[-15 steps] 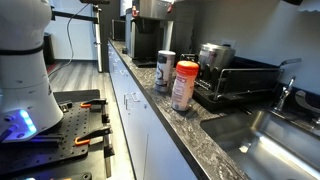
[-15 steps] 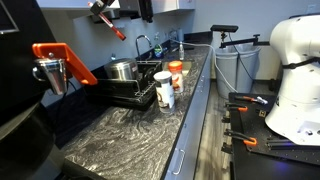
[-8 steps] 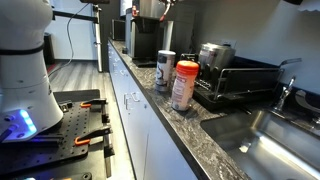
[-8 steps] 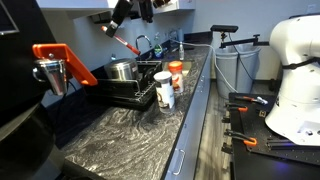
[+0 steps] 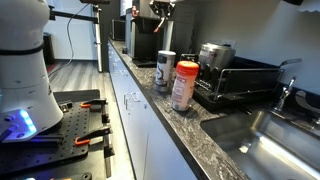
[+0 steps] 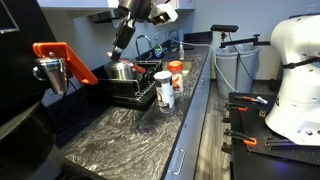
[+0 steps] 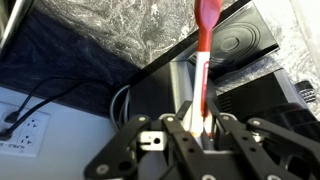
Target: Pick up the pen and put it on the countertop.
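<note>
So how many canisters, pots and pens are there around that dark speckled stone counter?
2 lidded cylindrical canisters: orange-lidded canister, white-lidded canister
1 shiny steel pot
1 slim red pen, held in the gripper
Total: 4

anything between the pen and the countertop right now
No. The claw holds the pen over the counter between the dish rack and coffee machine, so straight down looks clear. Bare countertop lies beside the rack.
</note>
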